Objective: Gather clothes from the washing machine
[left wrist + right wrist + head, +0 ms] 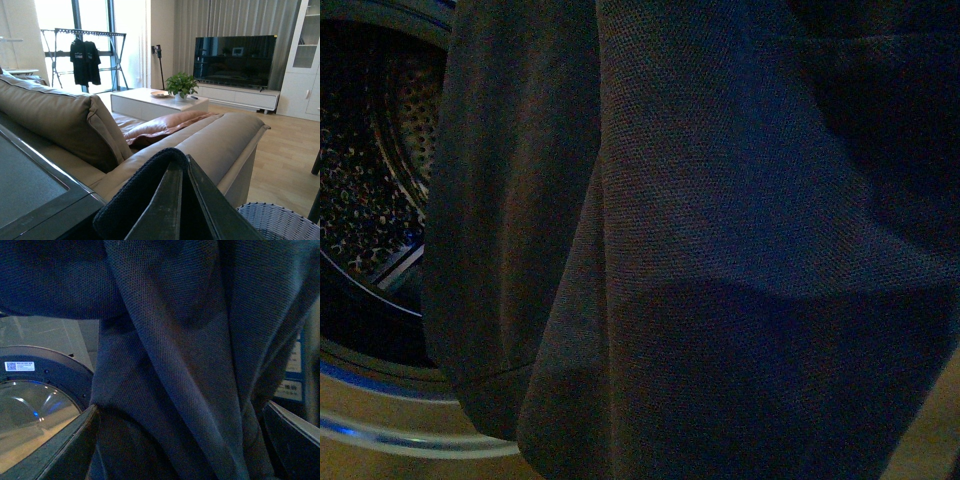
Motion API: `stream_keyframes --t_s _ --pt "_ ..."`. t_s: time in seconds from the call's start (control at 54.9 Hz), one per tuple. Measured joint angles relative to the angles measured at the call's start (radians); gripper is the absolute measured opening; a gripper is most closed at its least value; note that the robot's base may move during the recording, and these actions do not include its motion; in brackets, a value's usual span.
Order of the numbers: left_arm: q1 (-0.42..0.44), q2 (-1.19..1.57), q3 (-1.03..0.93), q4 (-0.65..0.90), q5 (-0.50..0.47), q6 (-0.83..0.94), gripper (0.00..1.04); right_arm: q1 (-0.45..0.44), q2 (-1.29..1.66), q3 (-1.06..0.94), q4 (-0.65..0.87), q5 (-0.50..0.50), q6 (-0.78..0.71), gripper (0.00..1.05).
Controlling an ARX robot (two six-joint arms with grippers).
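Observation:
The clothes (720, 240), a dark navy pique-knit garment, hang in folds right before the front camera and fill most of that view, the stitched hem low at the left. Behind them at the left shows the washing machine's perforated steel drum (370, 180) inside its black rim. My left gripper (175, 165) is shut on a fold of the clothes (135, 195), raised and facing the room. My right gripper (182, 435) is open, its two fingers (60, 450) spread on either side of the hanging clothes (170, 365). The machine's round door (35, 395) with a small white tag shows behind.
In the left wrist view a tan sofa (65, 120) lies close, a woven white basket (280, 222) low at the right, a white coffee table (155, 102), a TV (235, 60) and a drying rack (85, 55) farther off.

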Motion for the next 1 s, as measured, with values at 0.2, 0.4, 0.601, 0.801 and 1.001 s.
stream_keyframes --t_s 0.2,0.4,0.601,0.801,1.001 --pt "0.000 0.000 0.000 0.000 0.000 0.000 0.04 0.067 0.119 0.112 -0.008 0.031 -0.022 0.97" --pt "0.000 0.000 0.000 0.000 0.000 0.000 0.04 0.103 0.232 0.246 -0.023 0.078 -0.022 0.97" --pt "0.000 0.000 0.000 0.000 0.000 0.000 0.04 0.137 0.320 0.355 -0.024 0.156 -0.005 0.97" --pt "0.000 0.000 0.000 0.000 0.000 0.000 0.04 0.173 0.350 0.371 -0.016 0.214 0.002 0.93" --pt "0.000 0.000 0.000 0.000 0.000 0.000 0.04 0.189 0.358 0.371 0.002 0.309 -0.007 0.67"
